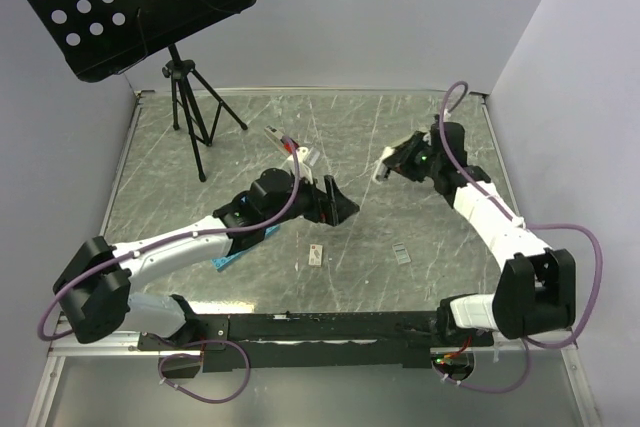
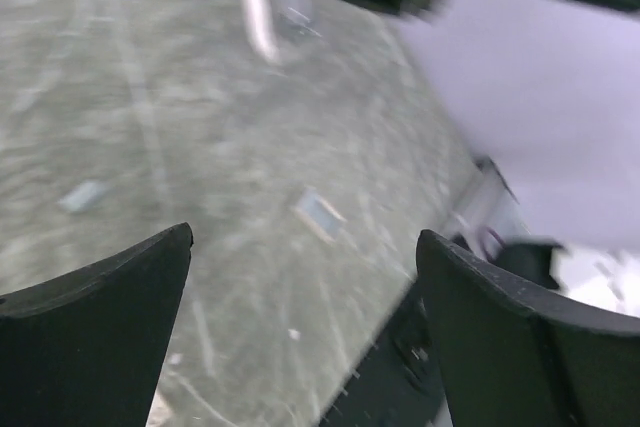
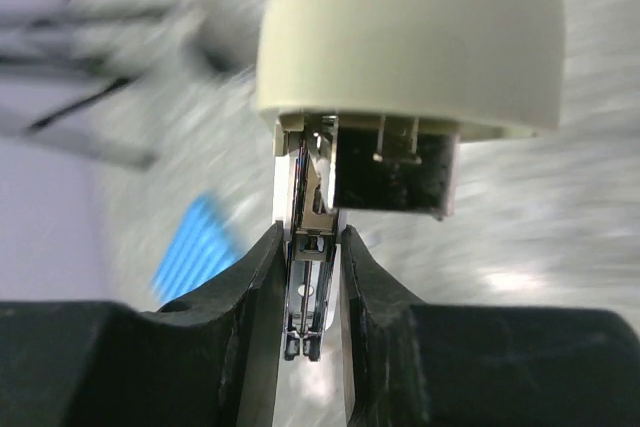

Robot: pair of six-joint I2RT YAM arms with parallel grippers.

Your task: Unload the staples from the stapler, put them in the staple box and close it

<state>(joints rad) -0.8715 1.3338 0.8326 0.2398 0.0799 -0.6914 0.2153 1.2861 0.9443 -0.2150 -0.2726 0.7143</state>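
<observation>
My right gripper (image 1: 392, 164) hangs above the table's back right, shut on the stapler (image 1: 384, 165). In the right wrist view its fingers (image 3: 255, 277) press both sides of the stapler's narrow metal inner bar (image 3: 308, 287), under the cream top (image 3: 400, 37) and black body. My left gripper (image 1: 342, 204) is open over the table's middle with nothing between its fingers (image 2: 100, 317). A small pale printed box and a short grey strip of staples (image 1: 316, 254) (image 1: 401, 254) lie flat on the table in front of it. The left wrist view shows both blurred (image 2: 320, 212) (image 2: 85, 195).
A black tripod stand (image 1: 190, 112) with a perforated music desk stands at the back left. A small white-and-red object (image 1: 290, 147) lies behind the left gripper. A blue item (image 1: 232, 259) sits partly under the left arm. Walls close in the table on three sides.
</observation>
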